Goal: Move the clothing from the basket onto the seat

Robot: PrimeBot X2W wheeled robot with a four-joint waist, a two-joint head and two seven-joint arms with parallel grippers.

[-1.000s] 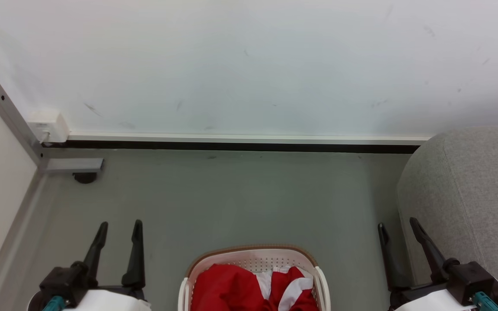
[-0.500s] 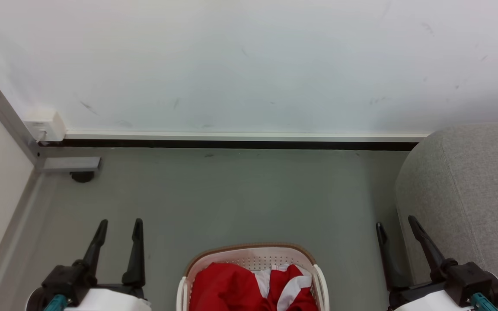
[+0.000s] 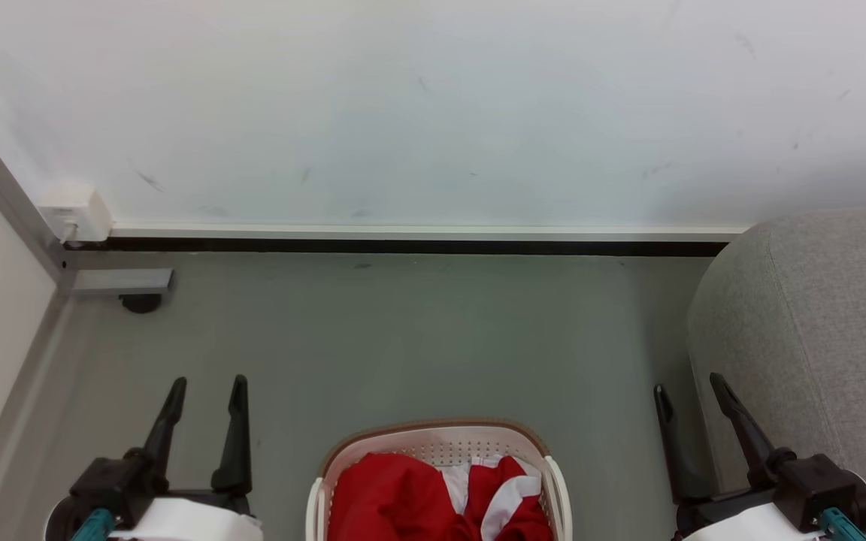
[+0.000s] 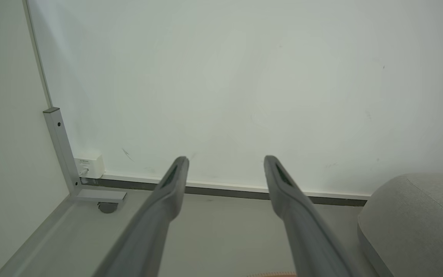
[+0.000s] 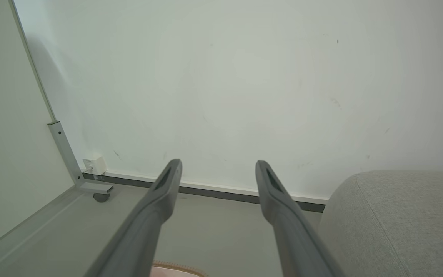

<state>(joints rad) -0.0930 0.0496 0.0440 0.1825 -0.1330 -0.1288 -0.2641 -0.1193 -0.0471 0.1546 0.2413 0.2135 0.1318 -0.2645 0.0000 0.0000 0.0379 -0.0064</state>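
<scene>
The white perforated basket (image 3: 440,446) with a brown rim stands on the floor at the bottom centre of the head view. Red clothing (image 3: 395,496) with white panels lies bunched inside it. The grey seat (image 3: 816,330) rises at the right edge, also seen as the seat (image 4: 410,215) and the seat (image 5: 398,219) in the wrist views. My left gripper (image 3: 206,387) hovers open left of the basket, holding nothing. My right gripper (image 3: 688,383) is open between the basket and the seat, empty too. Each wrist view shows its own gripper (image 4: 225,161) and gripper (image 5: 218,164) spread apart, pointing at the wall.
A white wall (image 3: 433,113) with a dark baseboard (image 3: 403,246) closes the far side. A grey metal frame leg with a caster (image 3: 140,303) and a white socket box (image 3: 76,210) stand at the far left corner. Grey floor (image 3: 418,338) lies between basket and wall.
The whole head picture has shifted slightly, so the camera moved a little. Both grippers stay open and hold their places; the clothing lies unchanged in the basket.
</scene>
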